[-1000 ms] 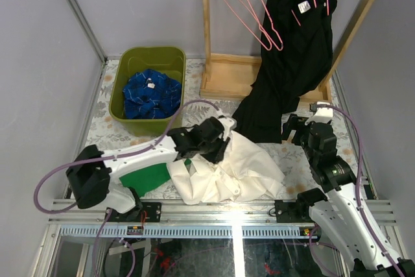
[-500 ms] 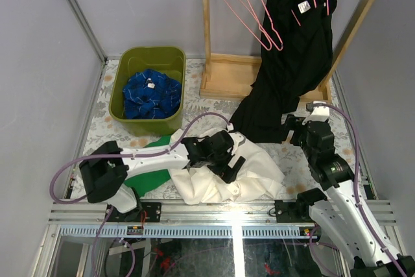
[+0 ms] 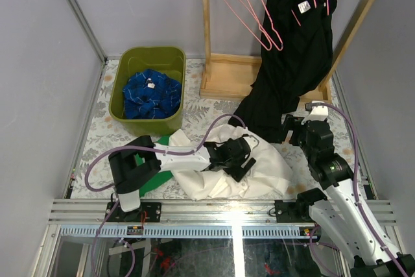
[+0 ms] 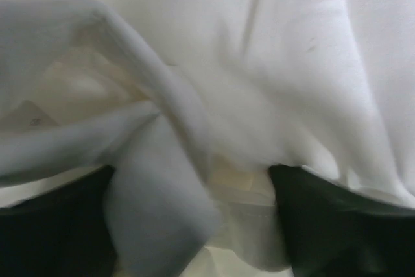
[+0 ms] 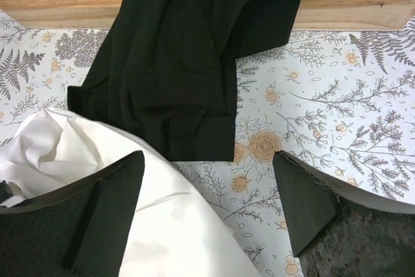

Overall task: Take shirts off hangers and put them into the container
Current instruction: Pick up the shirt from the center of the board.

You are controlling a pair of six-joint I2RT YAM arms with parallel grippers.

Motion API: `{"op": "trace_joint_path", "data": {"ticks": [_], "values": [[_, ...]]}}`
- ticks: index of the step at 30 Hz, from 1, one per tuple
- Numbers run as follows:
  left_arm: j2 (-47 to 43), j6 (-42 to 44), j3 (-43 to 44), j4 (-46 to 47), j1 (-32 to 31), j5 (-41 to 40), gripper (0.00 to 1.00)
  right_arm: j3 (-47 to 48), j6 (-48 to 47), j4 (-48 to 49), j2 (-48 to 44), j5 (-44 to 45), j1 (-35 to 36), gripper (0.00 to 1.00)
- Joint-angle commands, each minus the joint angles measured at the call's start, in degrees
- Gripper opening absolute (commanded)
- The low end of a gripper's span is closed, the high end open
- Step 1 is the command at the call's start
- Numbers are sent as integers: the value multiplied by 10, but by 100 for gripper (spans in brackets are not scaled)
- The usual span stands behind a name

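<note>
**Your left gripper is spread wide over the white shirt**
It looks soft, light and floppy, bunched right under your fingers, so pinch the thick fold between them. The right gripper hangs wide and empty, with the shirt's edge just left of it.

Blue checked shirt lay in olive-green plastic basket, far-left table corner | white fabric shirt lay by near edge | black shirt hung far right.

there were one blue shirt, one white shirt, at least one black shirt, two bare hangers, one container.
</note>
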Motion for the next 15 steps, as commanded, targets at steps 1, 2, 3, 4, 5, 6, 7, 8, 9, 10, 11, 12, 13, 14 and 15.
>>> {"op": "trace_joint_path", "data": {"ticks": [1,2,3,4,5,6,7,8,9,10,11,12,13,14,15], "values": [[116,-19,-60,-19,-4,20,56,2,-1,26,-9,5,0,88],[120,-21,-65,-19,-3,15,49,3,1,25,-10,6,0,88],[124,-24,-70,-19,-4,6,41,4,0,23,-11,6,0,88],[127,-28,-75,-21,-5,-14,32,5,0,22,-11,6,0,88],[128,-36,-77,-22,-4,-27,23,6,-1,21,-12,9,0,88],[127,-39,-78,-24,-6,-35,11,6,-2,20,-13,11,0,88],[123,-41,-75,-30,-9,-46,2,6,-1,18,-13,12,0,88],[114,-45,-72,-39,-12,-61,0,6,-2,17,-15,13,0,88],[98,-48,-69,-46,-14,-74,0,6,-2,14,-16,15,0,88],[76,-51,-69,-51,-17,-85,0,6,-4,12,-18,16,-1,88],[48,-55,-68,-55,-17,-103,0,6,-5,11,-21,19,-1,88],[19,-59,-67,-62,-17,-125,0,6,-5,11,-22,22,-1,88],[-13,-61,-63,-66,-17,-146,0,6,-5,10,-24,25,-1,88],[-43,-60,-59,-72,-17,-171,0,6,-5,10,-27,27,0,88],[-70,-61,-53,-78,-17,-201,0,6,-4,11,-28,29,0,88]]}}
